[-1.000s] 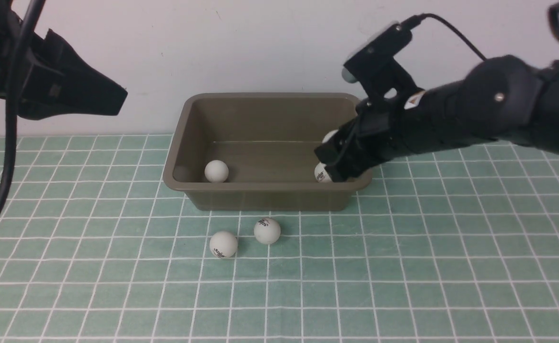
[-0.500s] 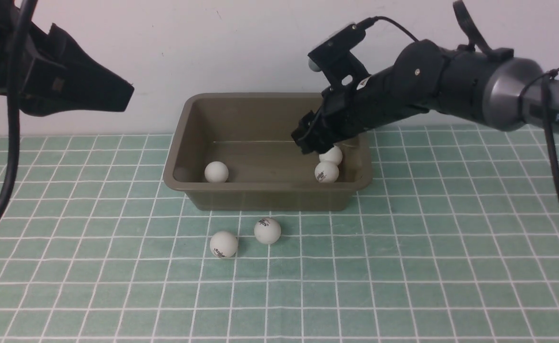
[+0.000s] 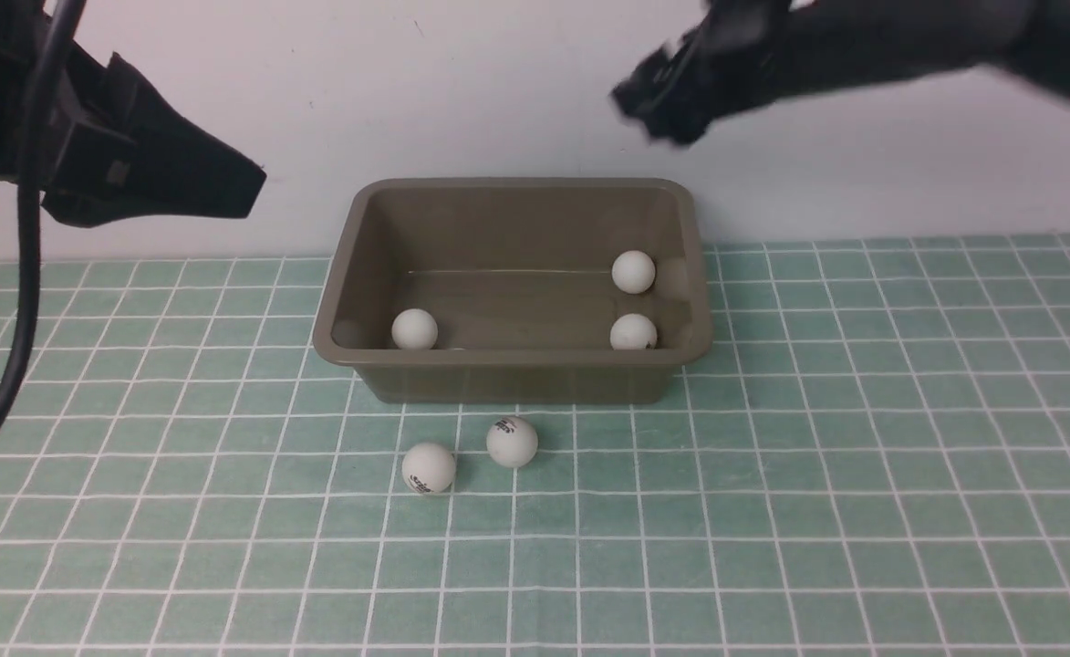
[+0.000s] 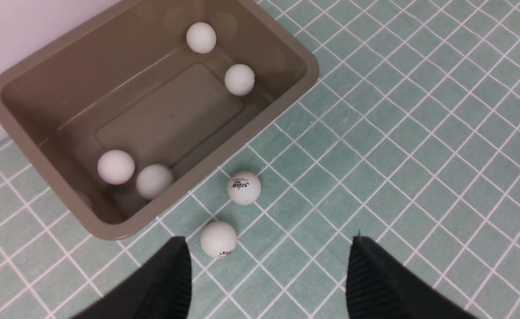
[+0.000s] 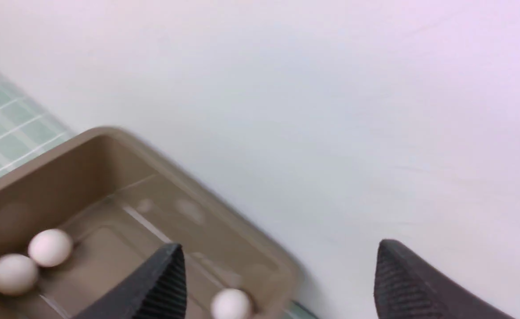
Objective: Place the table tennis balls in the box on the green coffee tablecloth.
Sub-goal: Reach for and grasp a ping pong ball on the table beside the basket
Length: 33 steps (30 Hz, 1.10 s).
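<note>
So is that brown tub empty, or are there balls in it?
Not empty: the tub holds four white balls, per the left wrist view. Two more lie outside on the cloth.

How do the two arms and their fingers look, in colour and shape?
Both arms are black. The left arm ends in an angular, wedge-shaped shell, with a thick black cable running across it. The right arm is blurred; no marking is readable. The left gripper and right gripper have dark, tapered fingers with ribbed inner faces.

count — table tennis balls 6 | box 1 | green coffee tablecloth 1
</note>
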Motion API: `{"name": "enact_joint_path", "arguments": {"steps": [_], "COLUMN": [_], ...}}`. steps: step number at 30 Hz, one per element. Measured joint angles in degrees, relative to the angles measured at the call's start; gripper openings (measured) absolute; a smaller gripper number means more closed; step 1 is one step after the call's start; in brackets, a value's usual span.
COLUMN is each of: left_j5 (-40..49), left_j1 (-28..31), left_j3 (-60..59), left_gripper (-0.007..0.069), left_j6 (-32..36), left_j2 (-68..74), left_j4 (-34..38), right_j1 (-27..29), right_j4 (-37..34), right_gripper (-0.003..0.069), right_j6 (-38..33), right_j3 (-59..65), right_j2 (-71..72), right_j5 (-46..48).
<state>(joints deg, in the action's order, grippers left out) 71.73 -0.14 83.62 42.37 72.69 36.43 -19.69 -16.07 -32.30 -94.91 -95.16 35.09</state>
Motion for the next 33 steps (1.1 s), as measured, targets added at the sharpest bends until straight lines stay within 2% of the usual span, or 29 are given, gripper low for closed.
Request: {"name": "enact_joint_path", "arguments": {"steps": [7,14,20,25,33], "left_j5": [-0.1,-0.1,-0.2,-0.6,-1.2], "left_j1": [0.0,0.0,0.0,0.0,0.0], "left_j3": [0.0,0.0,-0.1,-1.1,-10.5], "left_gripper": [0.0426,0.0426,0.0426,0.0426,0.0388], "left_j6": [0.6,0.5,-2.1,-7.8,-15.9], "left_j2": [2.2,8.8,11.9,12.2,7.0], "left_j4": [0.0,0.9,0.6,-2.4,-4.0], "right_j1": [2.9,2.9,2.9,2.9,2.9], "right_j4": [9.3,10.4,10.4,10.4,10.4], "right_gripper": [0.0516,0.0516,0.0516,0.0516,0.0516], "right_j6": [7.8,10.5,12.6,13.9,14.6], "right_j3": [-0.1,0.4,6.1,11.5,21.3], "right_j2": [15.7,26.0,33.5,39.2,46.4], "right_j5": [11.3,21.4,22.4,22.2,18.8]}}
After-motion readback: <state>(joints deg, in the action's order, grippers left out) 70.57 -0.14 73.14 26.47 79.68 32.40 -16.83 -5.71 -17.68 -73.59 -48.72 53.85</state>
